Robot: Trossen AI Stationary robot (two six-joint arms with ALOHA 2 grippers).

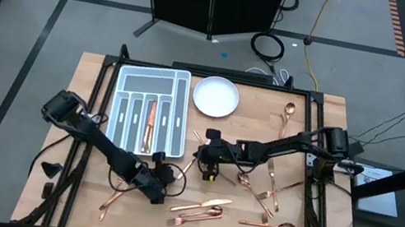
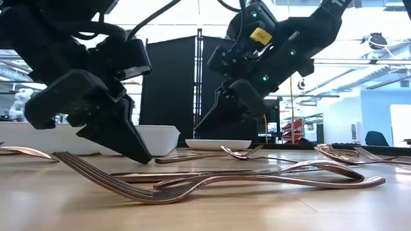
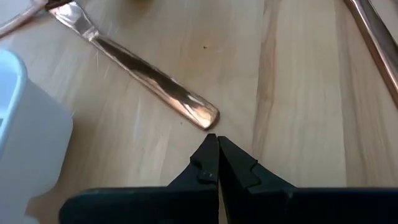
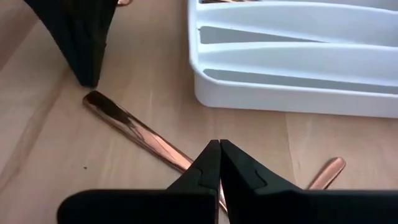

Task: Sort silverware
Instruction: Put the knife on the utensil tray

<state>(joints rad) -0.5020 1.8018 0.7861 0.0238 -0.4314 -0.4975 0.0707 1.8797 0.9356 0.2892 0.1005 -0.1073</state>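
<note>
A copper handle of the silverware [image 3: 152, 81] lies on the wood just ahead of my left gripper [image 3: 213, 140], which is shut and holds nothing. My right gripper [image 4: 217, 146] is also shut, its tips right over the same handle [image 4: 134, 129]. From above, the left gripper [image 1: 161, 171] and right gripper [image 1: 196, 161] face each other near the front right corner of the grey tray [image 1: 125, 87]. Copper pieces lie in a tray slot. More silverware [image 1: 202, 209] is scattered over the front and right of the table.
A white plate [image 1: 215, 97] sits behind the right gripper, beside the tray. In the right wrist view the tray wall [image 4: 298, 102] is close, with another handle end [image 4: 328, 172] near it. Forks [image 2: 192, 183] lie in the low view's foreground.
</note>
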